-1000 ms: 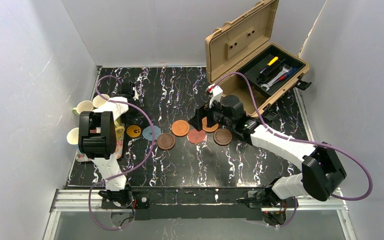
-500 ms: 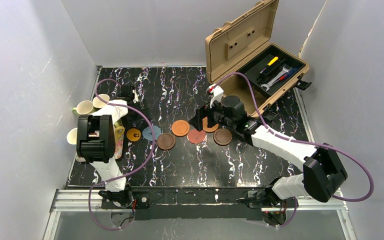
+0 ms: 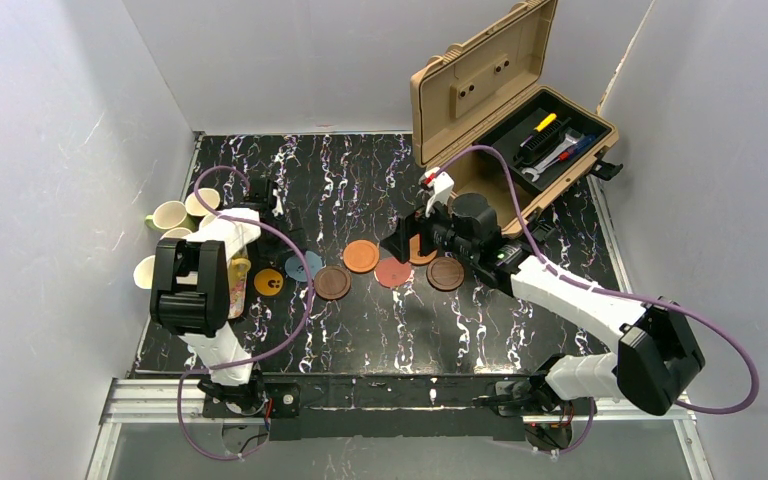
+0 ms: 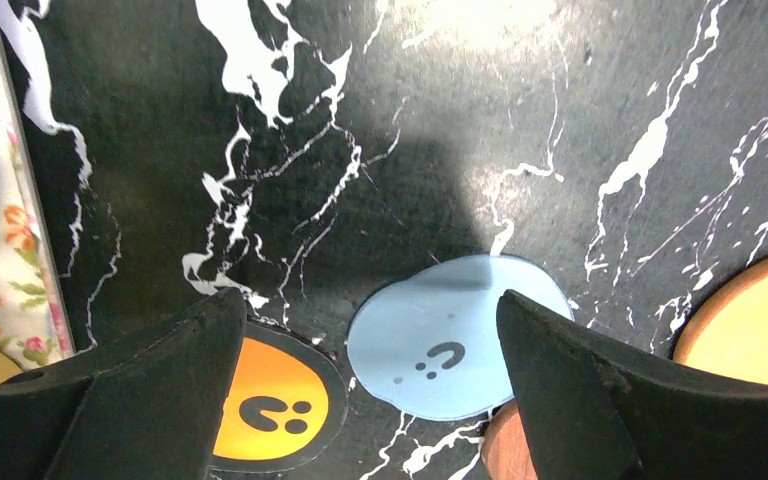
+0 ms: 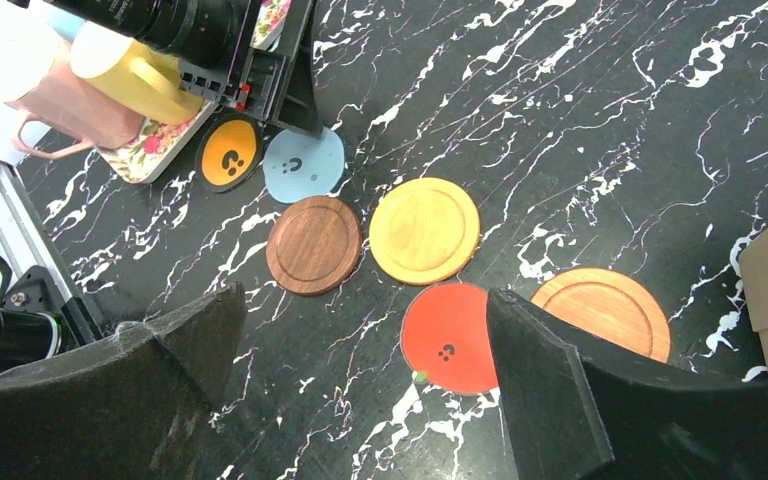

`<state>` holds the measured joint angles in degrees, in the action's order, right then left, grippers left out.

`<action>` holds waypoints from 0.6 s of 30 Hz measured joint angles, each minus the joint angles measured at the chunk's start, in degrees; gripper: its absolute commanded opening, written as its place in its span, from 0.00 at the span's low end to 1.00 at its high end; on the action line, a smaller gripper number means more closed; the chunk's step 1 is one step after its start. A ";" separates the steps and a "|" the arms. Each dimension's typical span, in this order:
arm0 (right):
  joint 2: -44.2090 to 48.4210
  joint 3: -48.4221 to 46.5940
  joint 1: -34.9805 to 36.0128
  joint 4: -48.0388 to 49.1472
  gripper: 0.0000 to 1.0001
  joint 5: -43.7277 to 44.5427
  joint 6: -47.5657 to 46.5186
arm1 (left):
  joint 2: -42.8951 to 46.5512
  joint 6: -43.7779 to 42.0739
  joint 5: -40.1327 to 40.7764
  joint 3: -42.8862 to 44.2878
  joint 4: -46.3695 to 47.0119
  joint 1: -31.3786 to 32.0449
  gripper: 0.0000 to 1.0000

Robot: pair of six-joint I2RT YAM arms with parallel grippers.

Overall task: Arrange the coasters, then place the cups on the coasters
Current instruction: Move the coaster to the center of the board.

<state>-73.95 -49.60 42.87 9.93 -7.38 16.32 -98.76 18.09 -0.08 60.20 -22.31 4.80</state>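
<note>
Several coasters lie in a loose row mid-table: orange with a dark mark [image 3: 268, 283], grey-blue [image 3: 303, 266], dark brown [image 3: 332, 282], orange-brown [image 3: 361, 256], red [image 3: 393, 272] and another dark brown [image 3: 445, 273]. My left gripper [image 4: 367, 300] hangs open just above the grey-blue coaster [image 4: 450, 340], with the orange one [image 4: 270, 400] beside its left finger. My right gripper [image 5: 365, 295] is open and empty over the red coaster [image 5: 450, 335]. The cups [image 3: 169, 215] stand at the left edge, among them a yellow one [image 5: 135, 70] and a pink one [image 5: 60, 100].
A floral tray [image 5: 160, 150] lies under the cups at the left. An open tan toolbox [image 3: 510, 110] with tools fills the far right corner. White walls close in the table on three sides.
The orange coaster with the dark mark has slid a little toward the near edge, and my left arm has shifted with it. The right gripper has barely moved.
</note>
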 measured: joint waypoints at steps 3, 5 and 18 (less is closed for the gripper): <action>0.79 0.50 0.00 0.00 0.99 0.17 0.00 | 0.81 0.70 0.52 -0.92 -0.72 0.87 0.94; 1.22 0.70 0.00 -0.13 0.99 0.20 0.00 | 1.20 1.16 0.85 -1.40 -0.96 1.36 0.94; 2.03 0.74 0.00 -0.35 0.99 0.37 0.00 | 5.90 4.13 1.03 -6.01 -2.97 4.52 0.94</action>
<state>-71.92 -48.86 42.87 9.58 -7.01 16.32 -92.86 22.22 0.95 54.19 -25.28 9.32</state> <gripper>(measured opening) 0.984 0.945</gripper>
